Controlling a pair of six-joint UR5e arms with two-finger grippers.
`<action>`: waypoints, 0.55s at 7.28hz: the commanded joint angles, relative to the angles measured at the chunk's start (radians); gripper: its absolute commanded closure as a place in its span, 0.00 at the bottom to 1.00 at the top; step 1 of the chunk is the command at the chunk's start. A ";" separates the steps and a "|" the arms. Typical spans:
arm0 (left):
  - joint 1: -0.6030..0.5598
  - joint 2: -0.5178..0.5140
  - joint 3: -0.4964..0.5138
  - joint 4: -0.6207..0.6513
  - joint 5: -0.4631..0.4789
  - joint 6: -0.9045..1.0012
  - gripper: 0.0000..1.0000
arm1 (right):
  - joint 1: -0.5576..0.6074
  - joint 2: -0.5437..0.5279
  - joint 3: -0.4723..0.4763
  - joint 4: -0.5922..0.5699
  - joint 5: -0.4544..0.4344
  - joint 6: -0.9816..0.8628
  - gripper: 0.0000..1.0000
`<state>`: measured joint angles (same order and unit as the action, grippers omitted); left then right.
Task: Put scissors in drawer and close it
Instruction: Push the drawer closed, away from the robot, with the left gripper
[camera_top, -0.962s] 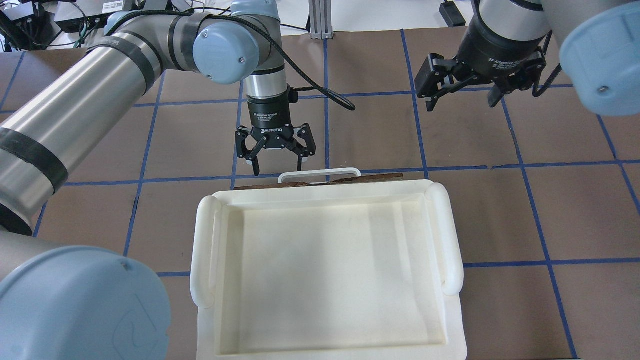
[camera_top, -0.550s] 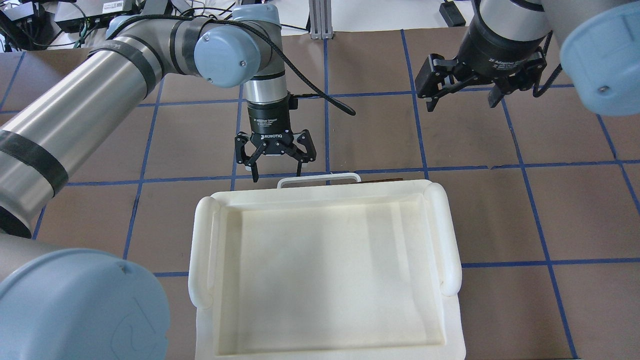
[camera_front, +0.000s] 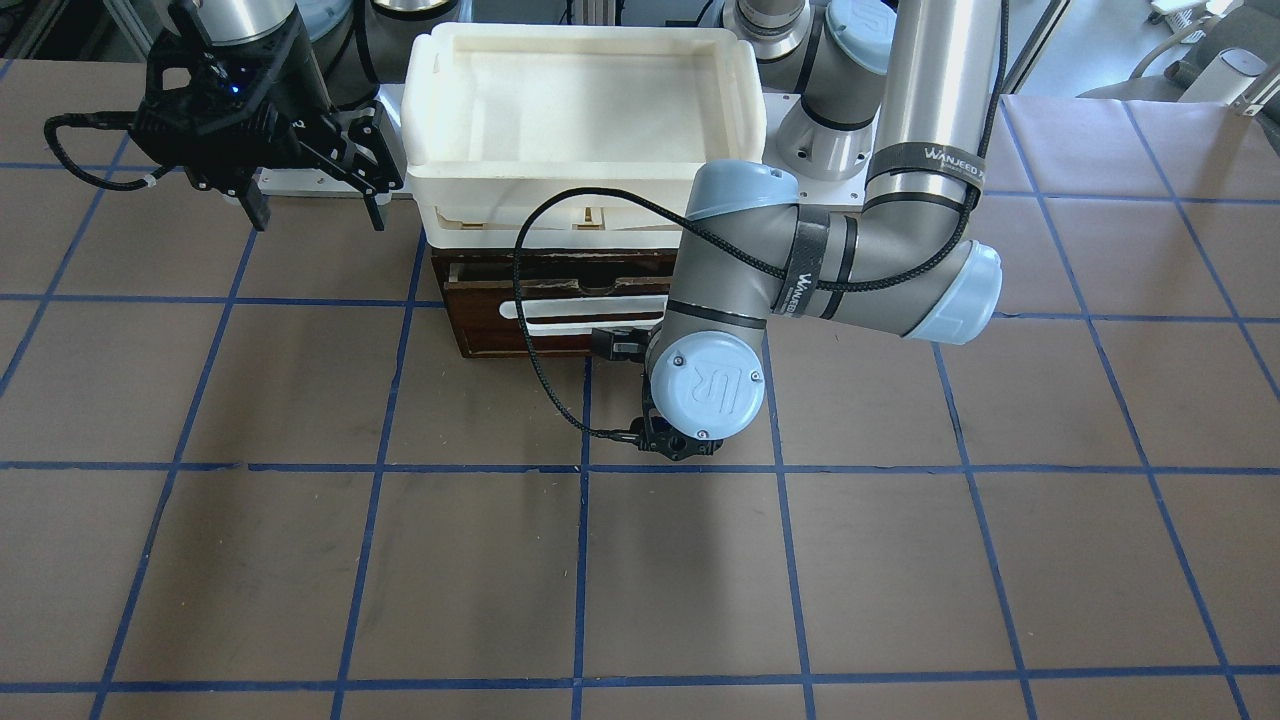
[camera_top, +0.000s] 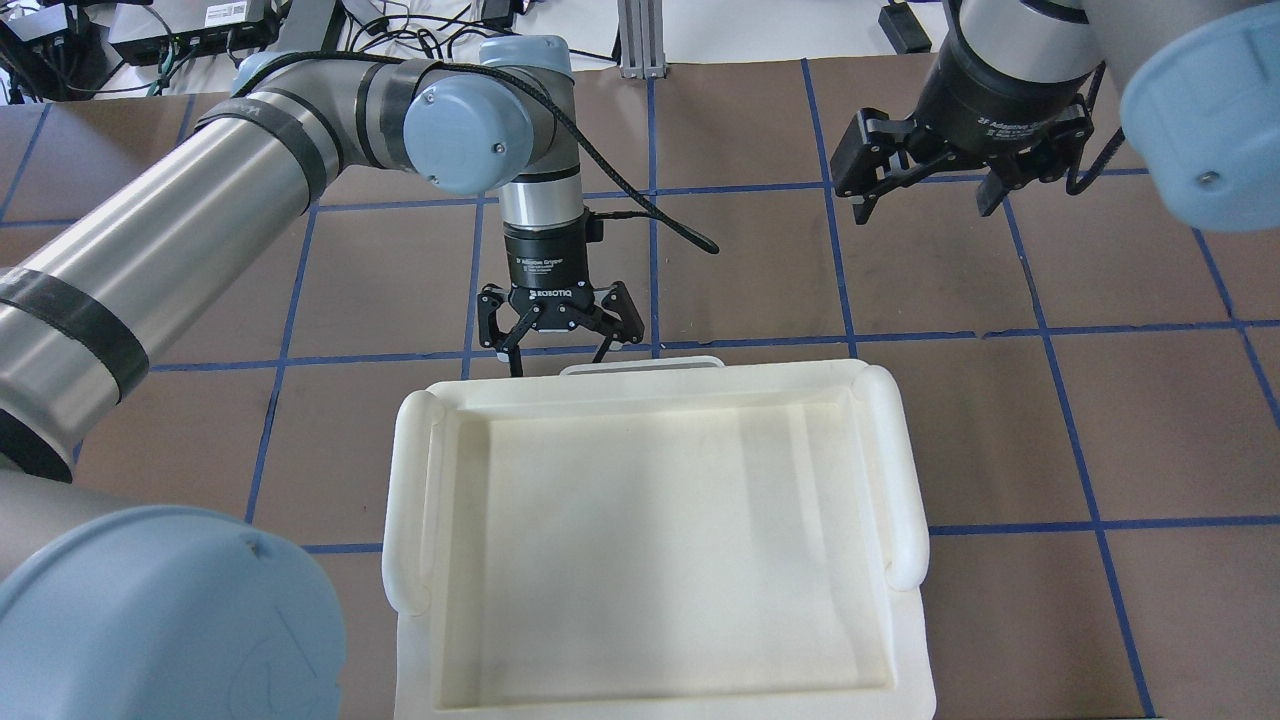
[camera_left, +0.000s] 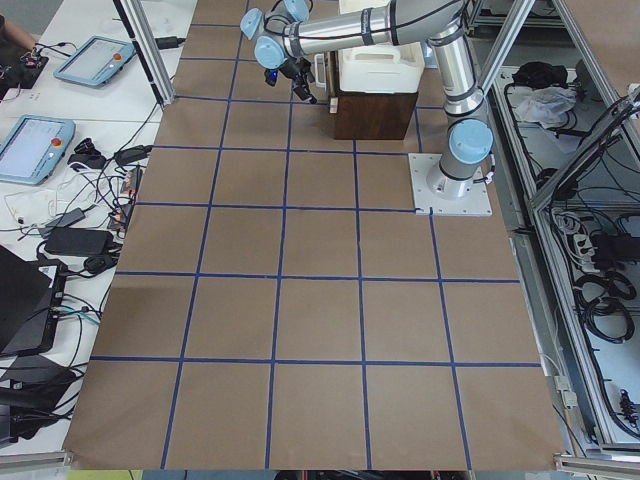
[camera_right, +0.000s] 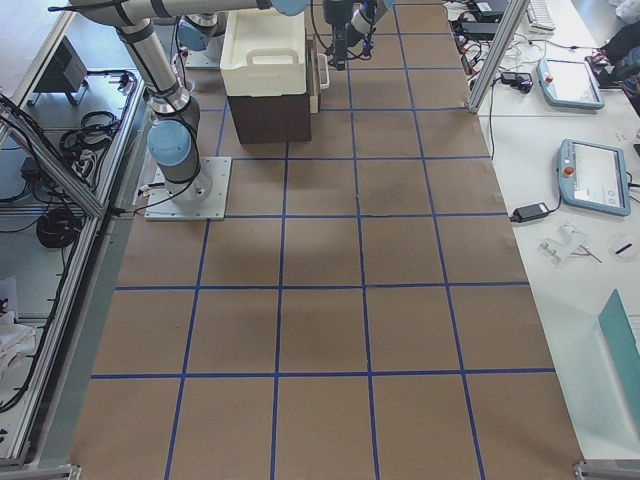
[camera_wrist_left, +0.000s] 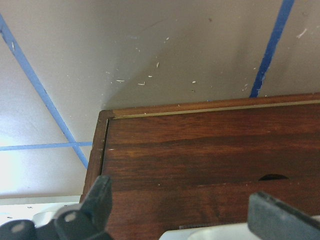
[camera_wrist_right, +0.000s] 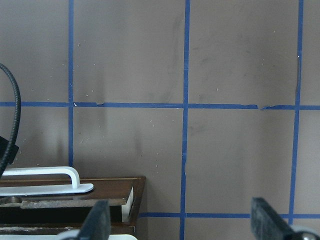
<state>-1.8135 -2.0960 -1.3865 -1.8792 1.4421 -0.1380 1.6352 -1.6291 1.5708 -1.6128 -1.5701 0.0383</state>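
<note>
The dark brown drawer is pushed almost fully into its cabinet under the white tray. In the overhead view only its white bar handle sticks out past the tray's edge. The right wrist view shows a thin pale strip of the drawer's side behind its front. My left gripper is open, pointing down at the drawer front, just left of the handle. My right gripper is open and empty, hovering to the right and beyond the drawer. The scissors are hidden.
A large white plastic tray sits on top of the brown cabinet and hides the drawer from above. The brown table has a blue tape grid. My left arm's wrist hangs in front of the drawer.
My left gripper has moved toward the tray against the drawer front. The brown strip of the drawer that showed past the tray has slid under it. My right gripper has not moved.
</note>
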 joint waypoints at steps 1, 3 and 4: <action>-0.015 0.010 -0.002 -0.044 -0.002 -0.015 0.00 | 0.000 0.000 0.000 0.001 -0.001 0.000 0.00; -0.018 0.013 -0.014 -0.049 -0.002 -0.026 0.00 | 0.000 0.000 0.000 0.002 -0.001 0.000 0.00; -0.018 0.022 -0.032 -0.049 -0.002 -0.026 0.00 | 0.000 0.000 0.000 0.002 -0.001 0.000 0.00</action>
<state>-1.8306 -2.0819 -1.4018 -1.9262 1.4404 -0.1623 1.6352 -1.6291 1.5708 -1.6109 -1.5708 0.0384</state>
